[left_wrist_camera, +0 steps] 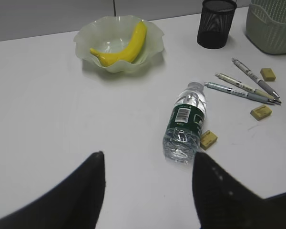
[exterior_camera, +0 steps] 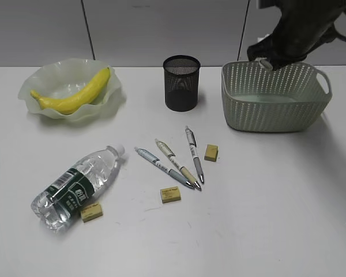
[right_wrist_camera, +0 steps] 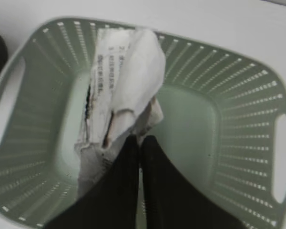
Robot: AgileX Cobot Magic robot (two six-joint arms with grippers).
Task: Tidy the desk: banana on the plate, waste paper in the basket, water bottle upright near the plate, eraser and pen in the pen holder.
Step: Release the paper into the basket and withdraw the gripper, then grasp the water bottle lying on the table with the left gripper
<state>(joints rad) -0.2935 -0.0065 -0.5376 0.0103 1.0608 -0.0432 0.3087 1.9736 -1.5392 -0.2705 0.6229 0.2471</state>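
Your right end effector [right_wrist_camera: 139, 143] is clamped together on the waste paper [right_wrist_camera: 126, 81], which hangs directly above the open basket [right_wrist_camera: 238, 95], so release is the step in hand. The risk, as I judge it: the scrap is light and crumpled, and it may cling to one finger when you let go, or catch on the rim at the basket's 12 o'clock side instead of falling to the floor of it. Lifting away too fast could drag it back out.

Your left end effector [left_wrist_camera: 148, 191] hangs apart and empty above the bench [left_wrist_camera: 47, 95], with the water bottle [left_wrist_camera: 185, 121] lying on its side at its 1 o'clock. That bottle is round and may roll when you take it; an eraser [left_wrist_camera: 208, 138] sits touching or just beside it.

The banana [exterior_camera: 75, 95] already lies in the plate [exterior_camera: 32, 83]. Three pens [exterior_camera: 172, 158] and further erasers [exterior_camera: 170, 194] lie at 6 o'clock of the pen holder [exterior_camera: 181, 82].

From the exterior view the paper itself is barely visible behind the right arm, and you cannot tell how high it hangs over the basket floor.
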